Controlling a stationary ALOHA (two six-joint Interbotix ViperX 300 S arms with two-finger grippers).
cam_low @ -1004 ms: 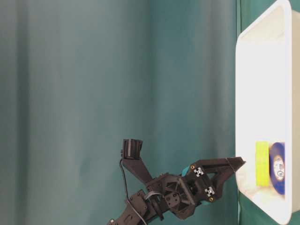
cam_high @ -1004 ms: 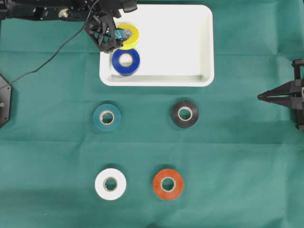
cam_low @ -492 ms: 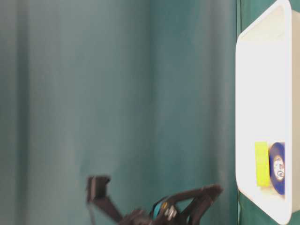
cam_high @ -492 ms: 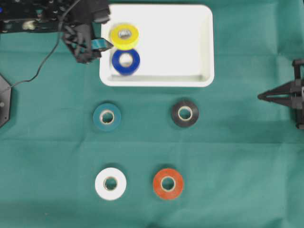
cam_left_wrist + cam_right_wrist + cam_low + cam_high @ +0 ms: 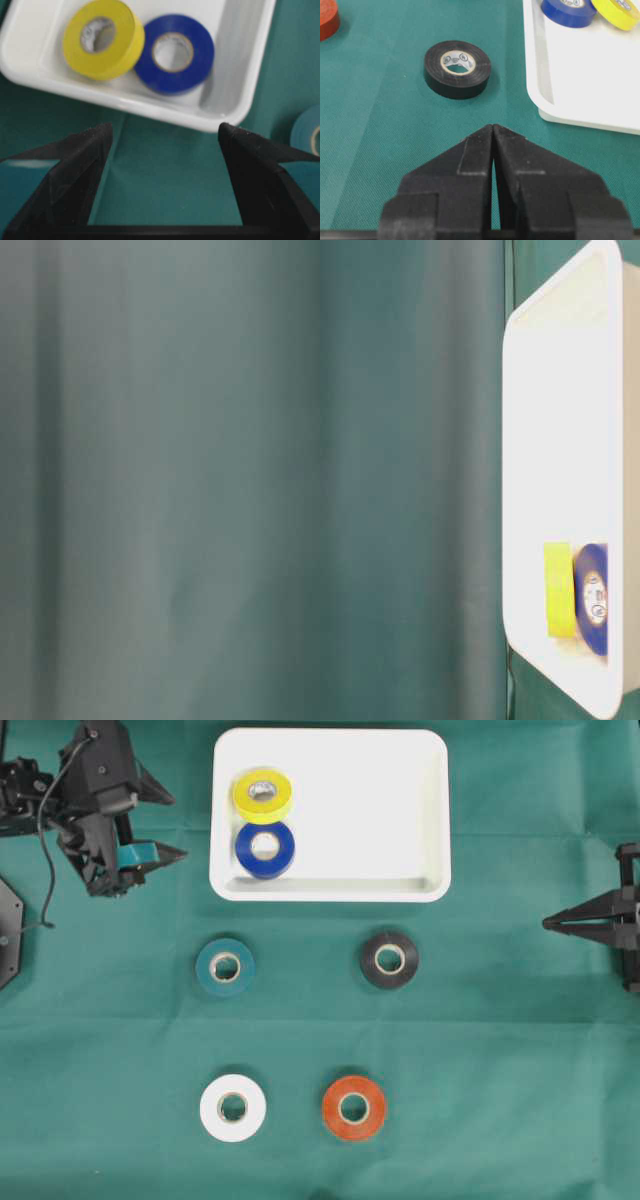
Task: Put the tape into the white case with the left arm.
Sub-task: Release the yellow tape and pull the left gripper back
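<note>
Left of the white case [image 5: 400,810], the left gripper [image 5: 172,823] hangs wide open and empty; yellow tape [image 5: 262,796] and blue tape [image 5: 265,850] lie inside; the right gripper [image 5: 548,924] sits closed, empty.

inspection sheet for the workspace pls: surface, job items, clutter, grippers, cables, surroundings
Surface: green cloth, wrinkled, covers the table.
Job's things: white case holds yellow tape and blue tape, touching. On the cloth: teal tape, black tape, white tape, orange tape.
Clutter: nothing seen.
Grippers: left gripper open, empty, left of the case; right gripper shut, empty, at the right edge.
Cables: black cable along the left arm.
Surroundings: green curtain behind the table.
</note>
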